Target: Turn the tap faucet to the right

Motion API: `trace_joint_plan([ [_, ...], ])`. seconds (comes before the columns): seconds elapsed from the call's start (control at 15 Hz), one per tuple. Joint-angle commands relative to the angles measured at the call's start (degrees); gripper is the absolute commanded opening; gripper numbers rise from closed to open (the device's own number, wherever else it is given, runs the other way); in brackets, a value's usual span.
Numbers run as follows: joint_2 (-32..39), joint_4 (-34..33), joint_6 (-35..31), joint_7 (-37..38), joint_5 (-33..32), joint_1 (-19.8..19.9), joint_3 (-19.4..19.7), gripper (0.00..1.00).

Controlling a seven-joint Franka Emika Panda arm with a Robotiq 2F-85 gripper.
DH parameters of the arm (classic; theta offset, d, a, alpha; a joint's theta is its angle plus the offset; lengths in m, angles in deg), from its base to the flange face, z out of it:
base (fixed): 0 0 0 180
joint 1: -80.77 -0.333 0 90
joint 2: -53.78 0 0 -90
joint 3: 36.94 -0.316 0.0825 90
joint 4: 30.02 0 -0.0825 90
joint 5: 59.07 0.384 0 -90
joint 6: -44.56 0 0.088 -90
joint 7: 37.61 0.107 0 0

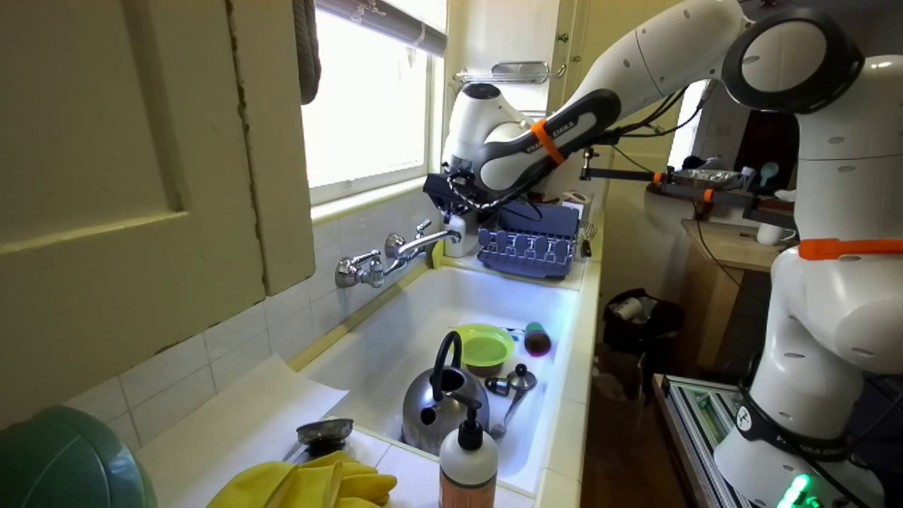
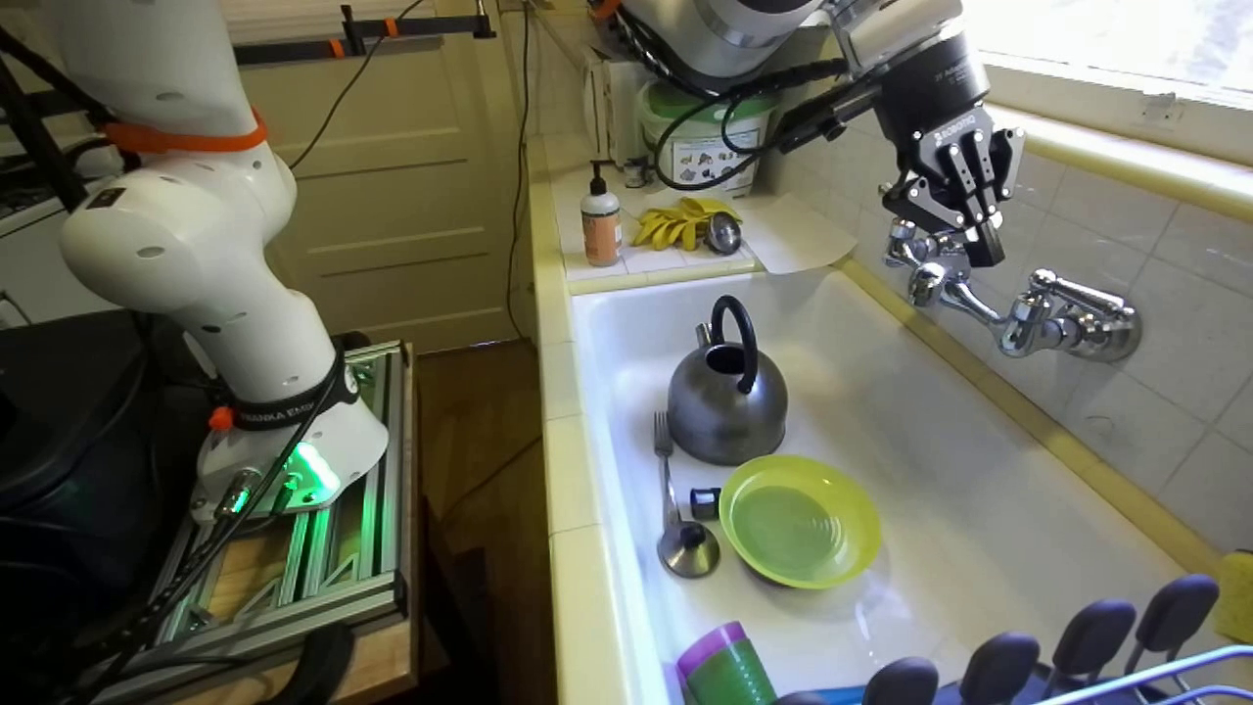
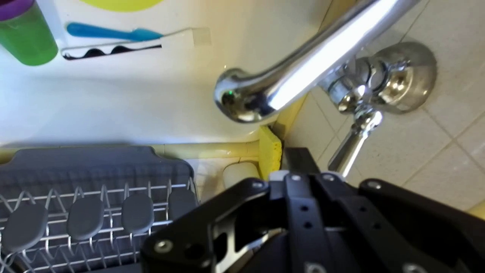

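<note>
One shiny chrome tap faucet with a long thin spout overhangs the white sink; above that sink's wall side, the black gripper hangs clenched, empty. Sweeping too high, it could skim over the spout, leaving it unturned.

Silver faucet, rack perhaps blue-grey
</note>
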Motion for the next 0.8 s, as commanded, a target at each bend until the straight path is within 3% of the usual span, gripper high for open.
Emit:
trace_joint_plan([
  [0.0,-4.1,3.6,4.2,-9.7,11.4,-0.7,-2.6,0.0],
  [0.53,-5.1,1.3,17.7,-13.8,13.9,-1.7,-3.3,0.0],
  [0.73,-3.8,0.4,16.9,-17.5,14.4,-1.2,-3.2,0.0],
])
